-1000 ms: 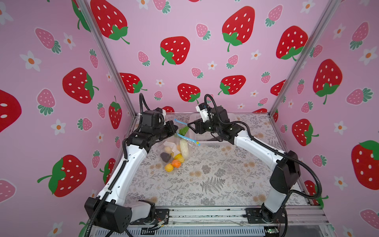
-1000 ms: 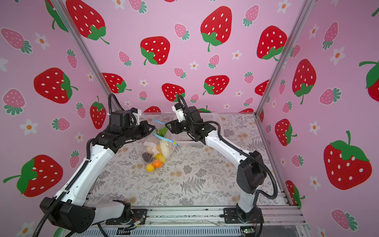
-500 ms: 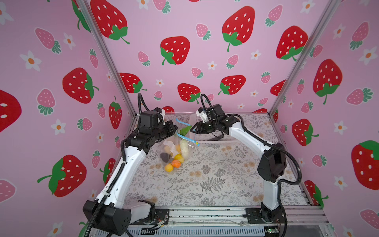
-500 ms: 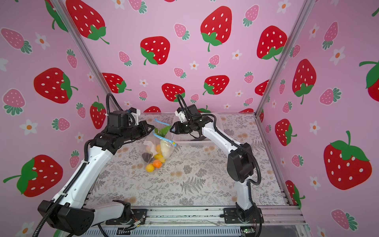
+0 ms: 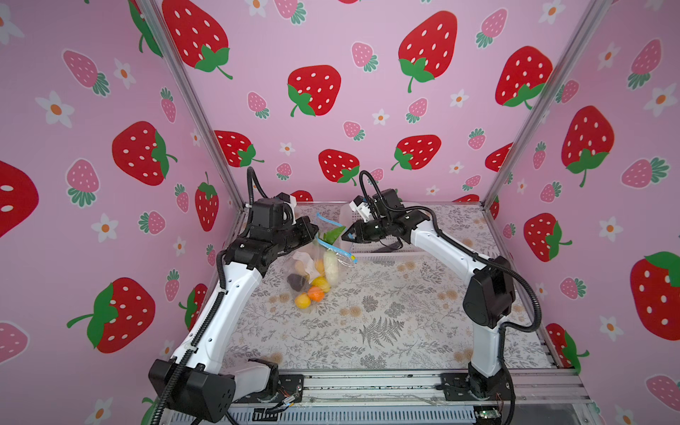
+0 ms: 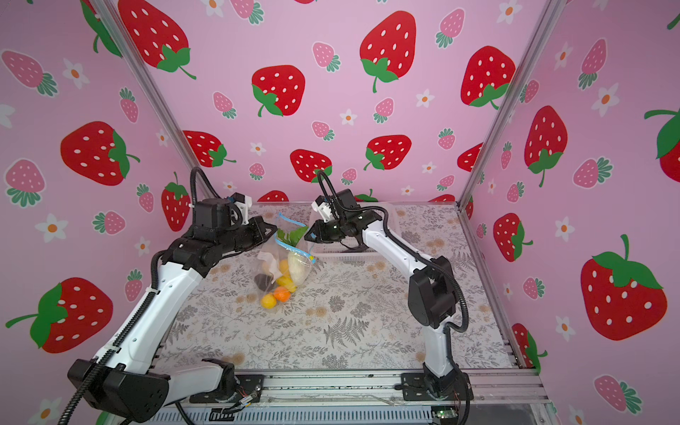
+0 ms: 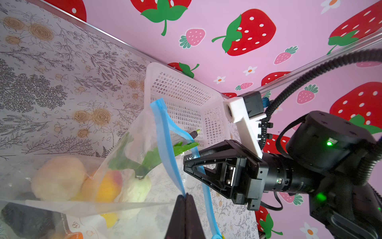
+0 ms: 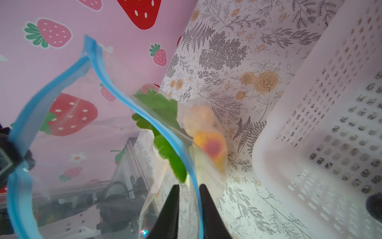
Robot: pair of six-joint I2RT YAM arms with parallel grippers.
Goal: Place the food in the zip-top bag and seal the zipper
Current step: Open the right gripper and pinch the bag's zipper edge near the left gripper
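Zip-top bag (image 5: 312,263) mouth gapes; left pincer (image 7: 184,197) pinches zipper (image 7: 164,132).

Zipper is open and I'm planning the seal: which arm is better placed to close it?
Right. The left gripper is shut on one lip of the zipper, holding the bag up. The right gripper's jaws straddle the other lip, slightly apart, free to pinch and slide.

The left pincer (image 6: 273,231) grips the zip-top bag (image 6: 281,266).
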